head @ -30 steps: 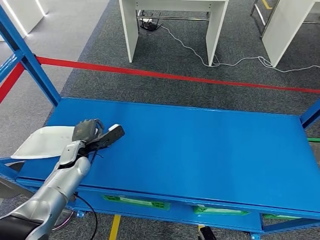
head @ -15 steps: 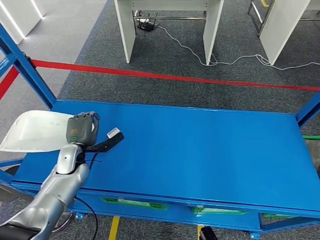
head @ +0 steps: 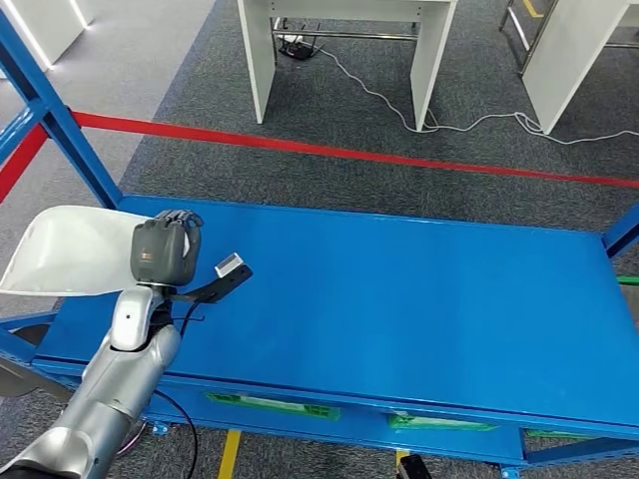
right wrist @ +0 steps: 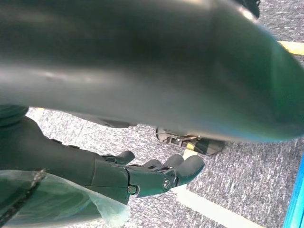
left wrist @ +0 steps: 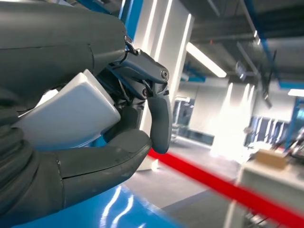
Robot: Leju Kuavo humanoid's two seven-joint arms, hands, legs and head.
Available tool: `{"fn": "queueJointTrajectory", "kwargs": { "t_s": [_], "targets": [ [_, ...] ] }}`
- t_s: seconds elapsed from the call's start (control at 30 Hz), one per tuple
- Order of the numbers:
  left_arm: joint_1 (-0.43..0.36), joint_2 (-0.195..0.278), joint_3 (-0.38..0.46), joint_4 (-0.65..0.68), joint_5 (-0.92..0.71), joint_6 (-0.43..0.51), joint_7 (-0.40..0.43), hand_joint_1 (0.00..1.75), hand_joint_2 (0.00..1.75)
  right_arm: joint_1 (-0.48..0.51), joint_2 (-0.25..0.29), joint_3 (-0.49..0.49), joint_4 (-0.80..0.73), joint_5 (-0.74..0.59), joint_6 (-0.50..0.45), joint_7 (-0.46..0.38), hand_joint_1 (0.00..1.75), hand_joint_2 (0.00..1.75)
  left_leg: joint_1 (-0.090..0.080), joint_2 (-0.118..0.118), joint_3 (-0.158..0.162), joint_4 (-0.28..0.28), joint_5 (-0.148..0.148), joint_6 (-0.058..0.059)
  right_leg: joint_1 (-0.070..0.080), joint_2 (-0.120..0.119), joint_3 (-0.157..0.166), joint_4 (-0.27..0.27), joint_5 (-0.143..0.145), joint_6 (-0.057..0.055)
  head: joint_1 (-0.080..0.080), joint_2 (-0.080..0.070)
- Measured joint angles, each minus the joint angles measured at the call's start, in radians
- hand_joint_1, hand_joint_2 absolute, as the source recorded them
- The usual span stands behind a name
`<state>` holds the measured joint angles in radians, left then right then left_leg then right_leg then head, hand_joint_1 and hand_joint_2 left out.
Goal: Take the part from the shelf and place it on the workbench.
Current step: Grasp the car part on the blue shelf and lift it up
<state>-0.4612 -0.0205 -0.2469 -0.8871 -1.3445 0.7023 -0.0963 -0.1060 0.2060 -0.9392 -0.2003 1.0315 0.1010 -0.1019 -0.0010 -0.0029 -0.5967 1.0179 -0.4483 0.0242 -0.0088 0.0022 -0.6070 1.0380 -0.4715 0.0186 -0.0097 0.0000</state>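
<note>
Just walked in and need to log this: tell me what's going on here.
The humanoid robot's left hand grips a large, flat white plastic part at the left end of the glossy blue metal workbench. Most of the part juts out past the bench's left edge, raised, not yet laid flat. In the left wrist view the fingers wrap the part's white edge. The right hand hangs low over grey carpet, fingers loosely apart, holding nothing.

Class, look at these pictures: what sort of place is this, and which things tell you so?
Probably a factory-style test hall: a blue steel workbench, red floor tape across grey carpet, and white tables with loose cables.
</note>
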Motion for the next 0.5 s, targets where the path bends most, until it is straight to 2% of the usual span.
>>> {"fn": "queueJointTrajectory", "kwargs": {
  "t_s": [0.1, 0.17, 0.2, 0.27, 0.3, 0.33, 0.37, 0.43, 0.5],
  "targets": [
    [0.018, -0.008, -0.012, -0.050, 0.013, 0.000, -0.008, 1.75, 1.75, 0.006, 0.000, 0.000, 0.000, -0.003, -0.001, -0.003, 0.00, 0.00, -0.001, 0.000, -0.002, 0.002, 0.000, -0.014, 0.002, 0.003, 0.012, -0.020, 0.000, -0.008, -0.001, 0.000],
    [0.026, -0.010, -0.016, -0.074, 0.016, 0.000, -0.008, 1.75, 1.75, 0.009, 0.000, 0.000, 0.000, -0.003, -0.001, -0.006, 0.00, 0.00, 0.001, 0.000, -0.010, 0.025, -0.022, -0.025, -0.002, 0.003, 0.013, -0.023, 0.004, -0.018, -0.003, 0.000],
    [0.028, -0.010, -0.016, -0.083, 0.017, -0.001, -0.008, 1.75, 1.75, 0.009, 0.000, 0.000, 0.000, -0.003, -0.001, -0.008, 0.00, 0.00, 0.002, 0.000, -0.026, 0.065, -0.049, -0.031, -0.004, 0.002, 0.014, -0.025, 0.005, -0.022, -0.004, 0.000],
    [0.034, -0.010, -0.018, -0.095, 0.018, -0.001, -0.008, 1.75, 1.75, 0.009, 0.000, 0.000, 0.000, -0.003, -0.001, -0.011, 0.00, 0.00, 0.004, 0.001, -0.082, 0.200, -0.115, -0.038, -0.004, 0.002, 0.015, -0.025, 0.005, -0.025, -0.006, 0.000],
    [0.039, -0.010, -0.019, -0.099, 0.019, -0.002, -0.008, 1.75, 1.75, 0.010, 0.000, 0.000, 0.000, -0.003, -0.001, -0.012, 0.00, 0.00, 0.006, 0.001, -0.108, 0.260, -0.136, -0.041, -0.004, 0.002, 0.015, -0.025, 0.005, -0.025, -0.006, 0.000],
    [0.044, -0.010, -0.020, -0.102, 0.019, -0.002, -0.008, 1.75, 1.75, 0.011, 0.000, 0.000, 0.000, -0.003, -0.001, -0.012, 0.00, 0.00, 0.006, 0.001, -0.120, 0.289, -0.138, -0.041, -0.004, 0.002, 0.015, -0.025, 0.005, -0.025, -0.006, 0.000],
    [0.048, -0.010, -0.020, -0.106, 0.019, -0.002, -0.008, 1.75, 1.75, 0.012, 0.000, 0.000, 0.000, -0.003, -0.001, -0.012, 0.00, 0.00, 0.007, 0.001, -0.114, 0.277, -0.120, -0.041, -0.004, 0.004, 0.016, -0.025, 0.005, -0.025, -0.006, 0.000],
    [0.050, -0.010, -0.020, -0.115, 0.019, -0.003, -0.008, 1.75, 1.75, 0.013, 0.000, 0.000, 0.000, -0.003, -0.001, -0.012, 0.00, 0.00, 0.008, 0.001, -0.056, 0.151, -0.050, -0.036, -0.004, 0.006, 0.018, -0.024, 0.004, -0.024, -0.006, 0.000],
    [0.049, -0.010, -0.020, -0.124, 0.024, -0.003, -0.009, 1.75, 1.75, 0.012, 0.000, 0.000, 0.000, -0.004, -0.001, -0.012, 0.00, 0.00, 0.005, 0.000, -0.001, 0.035, -0.010, -0.029, -0.001, 0.006, 0.017, -0.022, 0.004, -0.017, -0.006, 0.000]
  ]
}}
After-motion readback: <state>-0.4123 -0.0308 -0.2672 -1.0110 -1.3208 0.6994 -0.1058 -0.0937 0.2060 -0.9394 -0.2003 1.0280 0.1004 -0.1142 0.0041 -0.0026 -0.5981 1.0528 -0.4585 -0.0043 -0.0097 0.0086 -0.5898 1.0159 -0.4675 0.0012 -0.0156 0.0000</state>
